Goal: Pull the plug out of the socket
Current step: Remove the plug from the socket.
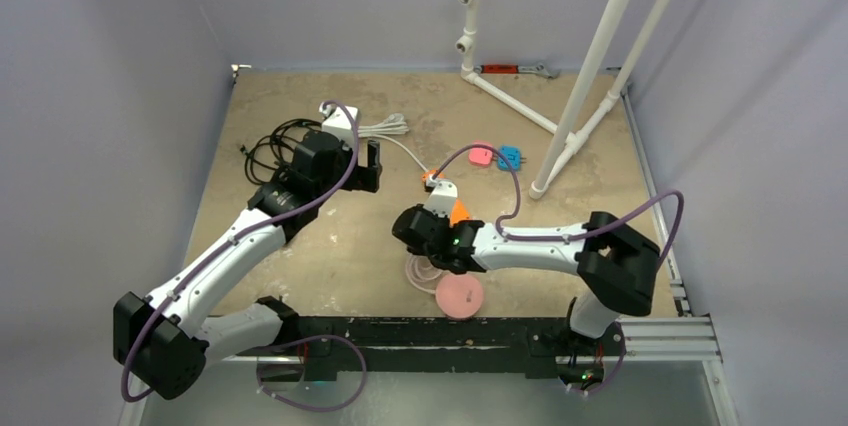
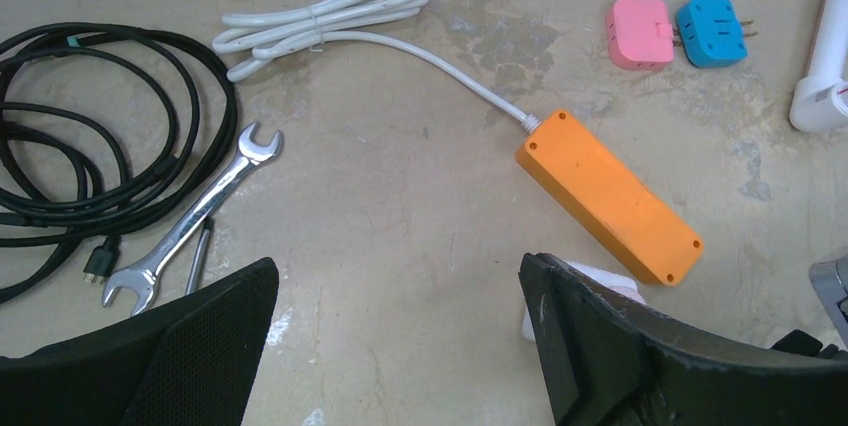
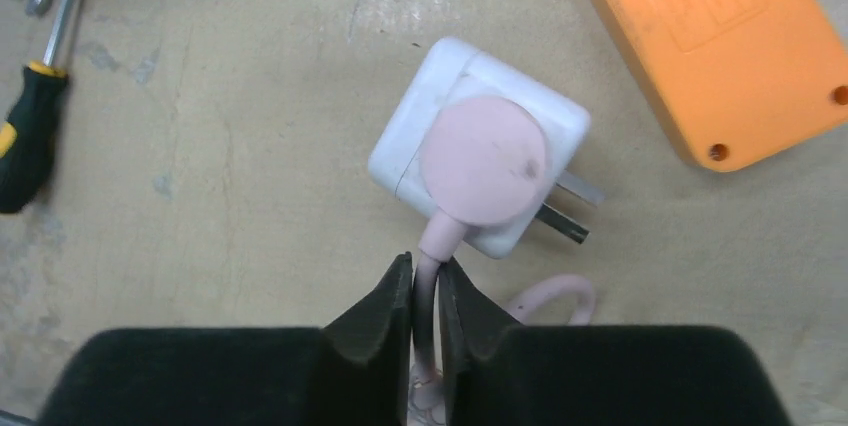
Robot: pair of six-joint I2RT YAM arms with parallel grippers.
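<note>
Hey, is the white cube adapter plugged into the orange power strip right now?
No, in the right wrist view the white cube adapter lies apart from the orange power strip, its two metal prongs bare.

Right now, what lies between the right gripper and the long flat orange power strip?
In the right wrist view: the white cube adapter, carrying the round pink plug whose cable that gripper pinches.

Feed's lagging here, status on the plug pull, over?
Left hand open, empty. Right hand shut on pink cable near pink plug. Plug in white adapter, lying apart from orange socket. Nothing blocking.
</note>
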